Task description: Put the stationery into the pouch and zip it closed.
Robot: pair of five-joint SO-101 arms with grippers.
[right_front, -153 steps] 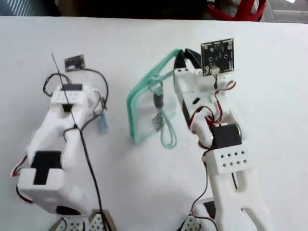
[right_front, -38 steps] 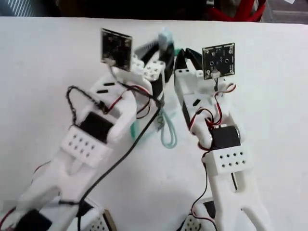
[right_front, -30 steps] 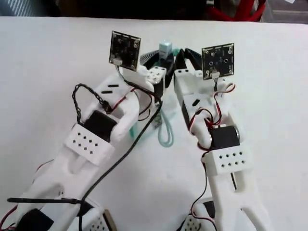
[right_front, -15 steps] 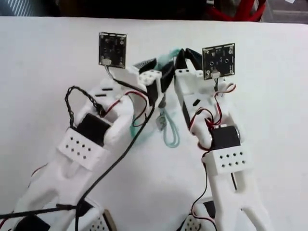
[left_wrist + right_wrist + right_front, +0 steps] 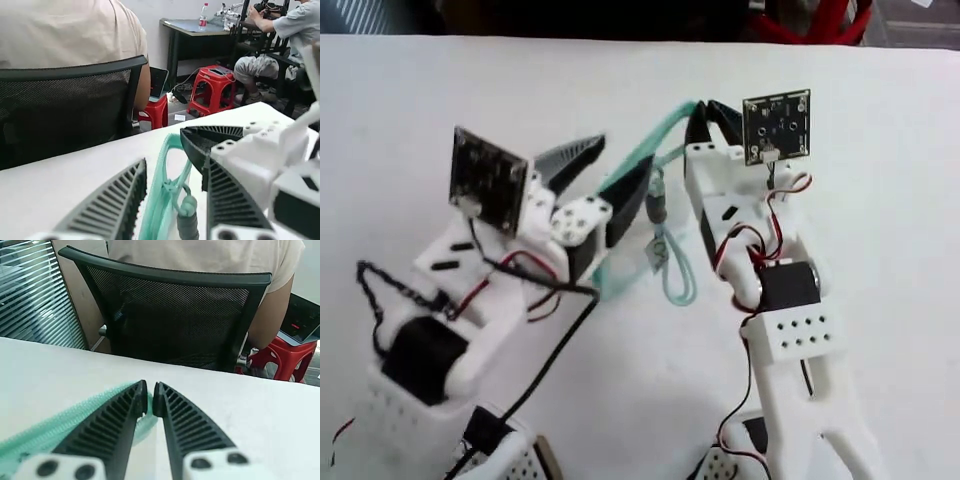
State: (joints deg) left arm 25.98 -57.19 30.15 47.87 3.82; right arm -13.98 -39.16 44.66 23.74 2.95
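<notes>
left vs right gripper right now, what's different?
The left gripper is open wide; the right gripper is shut. The left gripper straddles the pouch's teal zipper edge near the zipper pull without clamping it; the right gripper pinches the pouch's far corner. Both sit at the pouch's top edge.

High view looks down over the table (image 5: 880, 120) and both arms; each wrist view faces low across the tabletop at close range, sharing the pouch (image 5: 160, 200).
</notes>
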